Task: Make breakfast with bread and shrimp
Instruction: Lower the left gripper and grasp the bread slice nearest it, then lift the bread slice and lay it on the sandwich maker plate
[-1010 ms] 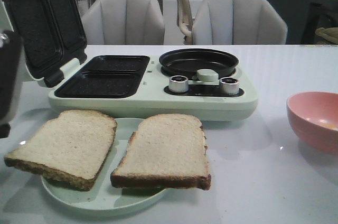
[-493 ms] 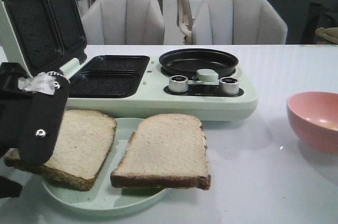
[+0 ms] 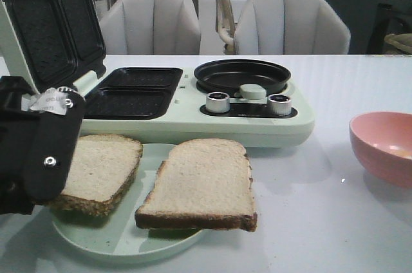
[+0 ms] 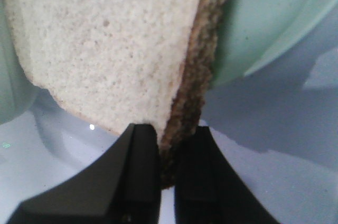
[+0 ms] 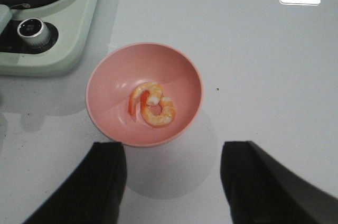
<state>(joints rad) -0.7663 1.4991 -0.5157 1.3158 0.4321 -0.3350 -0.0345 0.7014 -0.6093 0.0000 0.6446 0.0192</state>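
Observation:
Two slices of bread lie on a pale green plate (image 3: 122,241): the left slice (image 3: 106,163) and the right slice (image 3: 203,183). My left gripper (image 4: 168,140) is shut on the dark crust at a corner of the left slice (image 4: 111,44), and the arm (image 3: 38,150) covers that slice's left part. Two shrimp (image 5: 151,109) lie curled in a pink bowl (image 5: 182,73). Above the table just short of the bowl, my right gripper (image 5: 171,155) stands open with nothing between its fingers.
A pale green breakfast maker (image 3: 193,122) stands behind the plate, its lid (image 3: 51,22) raised at the left. It has two black sandwich wells (image 3: 129,93), a round pan (image 3: 241,75) and two knobs (image 3: 217,102). The pink bowl (image 3: 383,147) sits at the right. Chairs stand beyond the table.
My left arm has come in from the left over the left slice. That slice's near edge now sits higher and further right than a second ago.

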